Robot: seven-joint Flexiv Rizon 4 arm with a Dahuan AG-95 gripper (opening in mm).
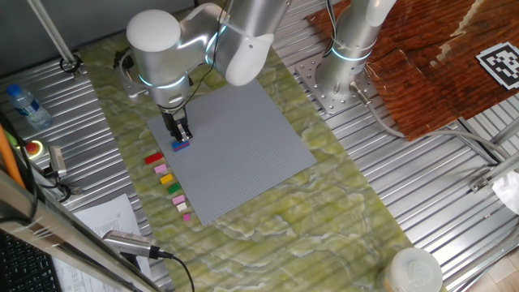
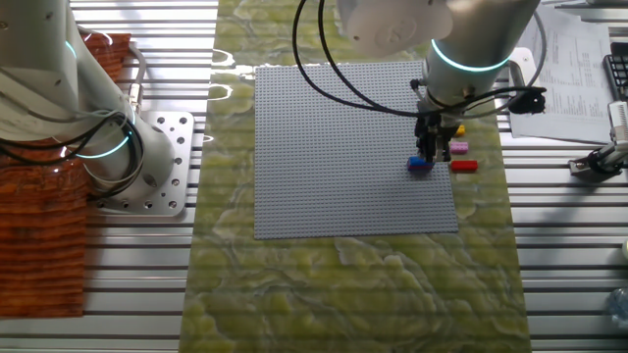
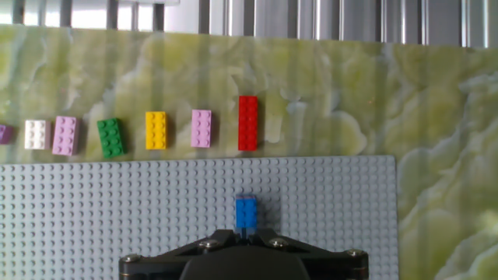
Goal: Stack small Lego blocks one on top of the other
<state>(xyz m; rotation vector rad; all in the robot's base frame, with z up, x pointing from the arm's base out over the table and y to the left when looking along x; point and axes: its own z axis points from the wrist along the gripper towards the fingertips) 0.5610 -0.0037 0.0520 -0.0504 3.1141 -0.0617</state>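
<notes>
A small blue brick (image 3: pixel 247 211) shows at my fingertips, over the grey baseplate (image 3: pixel 117 218) near its edge. My gripper (image 3: pixel 247 230) is nearly shut above the blue brick, not holding it. The same brick shows in one fixed view (image 1: pixel 180 146) and in the other fixed view (image 2: pixel 419 165), low on the plate under the gripper (image 1: pixel 179 135). A red brick (image 3: pixel 247 123) lies on the green mat just beyond the plate edge, straight ahead of the blue one. It also shows in one fixed view (image 1: pixel 153 159).
A row of loose bricks lies left of the red one on the mat: pink (image 3: pixel 201 128), yellow (image 3: pixel 156 130), green (image 3: pixel 110 138), pink (image 3: pixel 64 134), white (image 3: pixel 36 134). A robot base (image 1: pixel 345 73) stands across the baseplate from the loose bricks.
</notes>
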